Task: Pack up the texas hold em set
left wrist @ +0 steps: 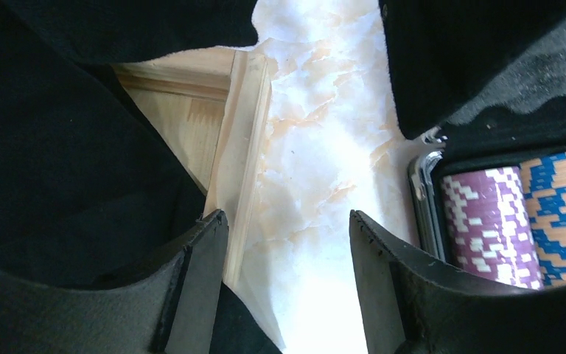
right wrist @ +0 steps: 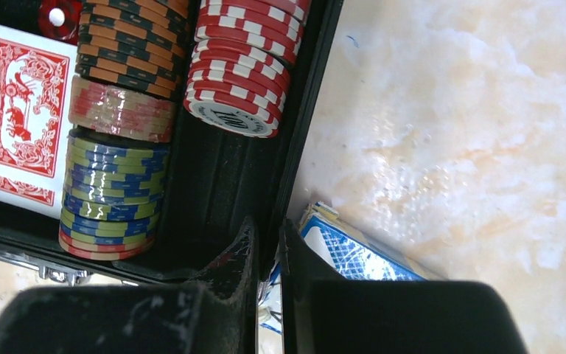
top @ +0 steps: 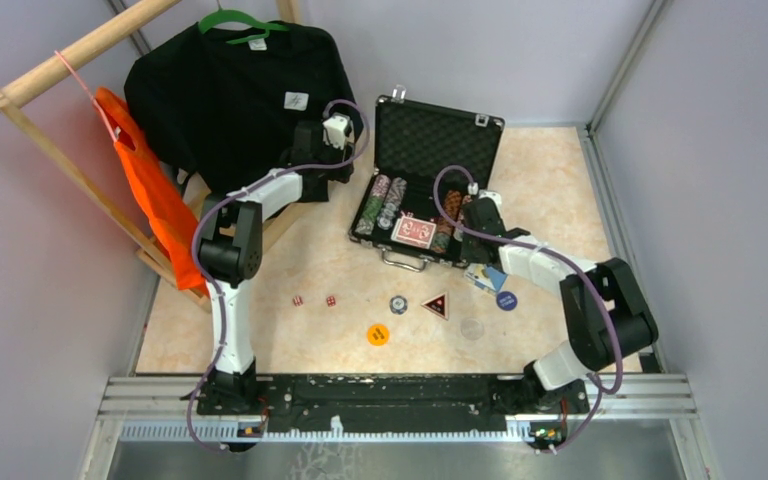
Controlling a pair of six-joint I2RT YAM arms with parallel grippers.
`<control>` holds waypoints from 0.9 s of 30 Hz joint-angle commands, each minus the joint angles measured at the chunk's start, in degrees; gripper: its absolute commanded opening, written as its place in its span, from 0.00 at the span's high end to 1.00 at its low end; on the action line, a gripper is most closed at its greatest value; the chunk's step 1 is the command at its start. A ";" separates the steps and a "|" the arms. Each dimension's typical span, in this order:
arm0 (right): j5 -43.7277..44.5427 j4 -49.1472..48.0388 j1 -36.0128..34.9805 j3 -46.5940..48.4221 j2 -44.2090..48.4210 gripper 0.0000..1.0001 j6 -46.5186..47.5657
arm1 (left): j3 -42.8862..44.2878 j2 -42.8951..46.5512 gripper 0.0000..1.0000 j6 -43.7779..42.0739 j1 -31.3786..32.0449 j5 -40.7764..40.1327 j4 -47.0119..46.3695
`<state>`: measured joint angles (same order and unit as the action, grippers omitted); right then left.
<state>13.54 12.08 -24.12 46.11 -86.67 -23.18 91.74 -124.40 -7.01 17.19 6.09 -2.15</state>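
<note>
The black case (top: 438, 128) lies open, its foam lid upright, with rows of striped chips (top: 380, 200) and red-backed cards (top: 414, 232) inside. My right gripper (top: 473, 213) is at the case's right side. In the right wrist view it (right wrist: 267, 230) is nearly shut, with the case's right wall (right wrist: 306, 110) between the fingers, beside red chips (right wrist: 239, 66). My left gripper (top: 337, 130) is open and empty (left wrist: 289, 221) over the table, between the T-shirt and the case's left end. Two red dice (top: 314, 300), a chip (top: 398, 304), a triangular token (top: 436, 304) and round tokens (top: 377, 334) lie loose in front.
A blue-backed card deck (top: 484, 277) lies under my right forearm, seen also in the right wrist view (right wrist: 354, 254). A black T-shirt (top: 230, 90) and an orange bag (top: 155, 200) hang on a wooden rack (left wrist: 225, 125) at the left. Walls enclose the table.
</note>
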 commanded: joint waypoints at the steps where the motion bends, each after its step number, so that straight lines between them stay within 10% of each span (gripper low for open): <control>1: 2.16 4.05 3.06 -0.51 7.48 1.00 3.10 | -0.65 -0.41 0.33 1.94 -0.25 1.43 -1.39; 12: 1.09 3.98 7.62 -2.08 9.52 1.00 3.05 | 2.98 -3.39 0.31 4.54 -0.32 4.04 -2.62; 20: -5.01 2.00 7.63 0.33 10.33 0.53 4.94 | 3.00 -2.84 0.30 5.03 -0.52 3.79 -3.35; 27: -11.28 3.33 7.53 2.50 15.30 0.40 6.86 | -10.34 5.21 0.29 8.76 -0.67 3.26 -10.84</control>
<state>6.61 16.78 -16.86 44.91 -75.77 -18.09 87.55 -124.92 -1.08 16.91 9.23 -7.88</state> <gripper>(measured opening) 0.591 0.711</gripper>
